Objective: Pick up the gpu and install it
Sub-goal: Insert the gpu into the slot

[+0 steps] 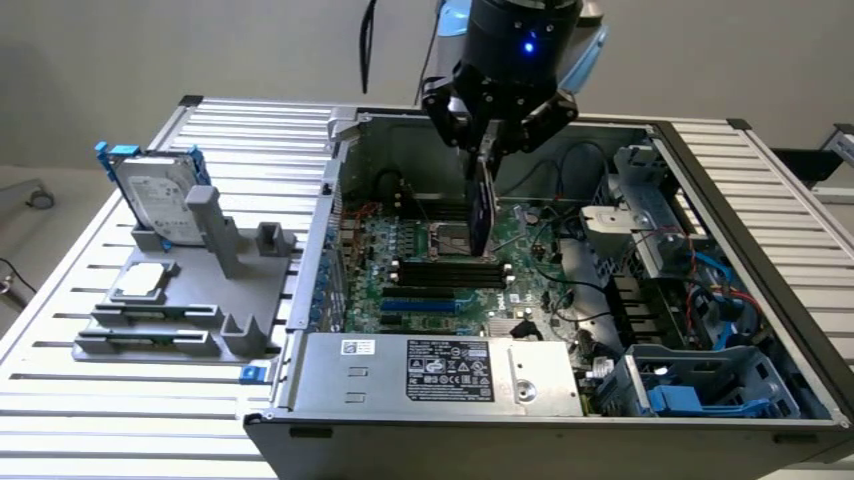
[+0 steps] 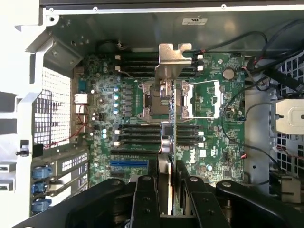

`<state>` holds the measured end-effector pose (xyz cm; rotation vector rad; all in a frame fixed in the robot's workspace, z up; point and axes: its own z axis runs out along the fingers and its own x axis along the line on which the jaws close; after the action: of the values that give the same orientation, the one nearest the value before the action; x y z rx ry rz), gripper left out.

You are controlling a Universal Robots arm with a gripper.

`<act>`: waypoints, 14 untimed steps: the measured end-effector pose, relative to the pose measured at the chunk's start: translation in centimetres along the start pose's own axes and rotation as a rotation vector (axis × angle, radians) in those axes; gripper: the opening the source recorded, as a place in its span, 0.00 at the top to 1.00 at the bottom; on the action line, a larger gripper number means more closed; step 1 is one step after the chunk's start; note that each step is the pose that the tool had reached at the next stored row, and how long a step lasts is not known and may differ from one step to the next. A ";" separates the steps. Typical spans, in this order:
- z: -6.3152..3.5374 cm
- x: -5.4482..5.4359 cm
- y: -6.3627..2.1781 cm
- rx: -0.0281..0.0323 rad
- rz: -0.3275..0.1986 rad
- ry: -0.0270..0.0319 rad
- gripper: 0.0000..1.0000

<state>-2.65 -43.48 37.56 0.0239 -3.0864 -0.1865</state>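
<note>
The end effector (image 1: 489, 150) is hanging over the open computer case (image 1: 747, 210) and is gripping the gpu (image 1: 483, 205) – its two black fingers (image 2: 145, 202) are pressing on the card's two faces with only the thin board between them, so the opening is narrow. The gpu is hanging edge-down inside the case, above the motherboard (image 1: 441, 255), and in the exterior view its lower end is lying over the area of the processor socket (image 1: 451, 238). Whether that lower edge is touching the board I cannot tell.

In the wrist view the gpu (image 2: 167, 137) is showing edge-on as a thin line running away from the fingers, with the black cooler on one face and the green board on the other. The silver end bracket (image 2: 172, 57) is sitting at the far end of the card, over the upper row of black memory slots (image 2: 142, 59). A blue slot (image 2: 128, 163) is lying on the motherboard off to one side of the card, apart from it.

On the bench (image 1: 107, 400), outside the case at the exterior view's left, a grey fixture (image 1: 200, 305) is holding a silver hard drive with a blue frame (image 1: 158, 195) upright – and a small square processor chip (image 1: 144, 282) is lying flat on it. A silver power supply (image 1: 441, 372) is sitting along the near side of the case.
</note>
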 end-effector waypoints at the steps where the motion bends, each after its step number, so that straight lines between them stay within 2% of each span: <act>1: 0.05 0.0 -0.01 0.0009 -0.018 0.0020 0.73; 14: 1.08 -0.1 -0.13 0.0123 -0.252 0.0299 0.73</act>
<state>-2.65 -43.49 36.47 0.4136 -3.0452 -0.1746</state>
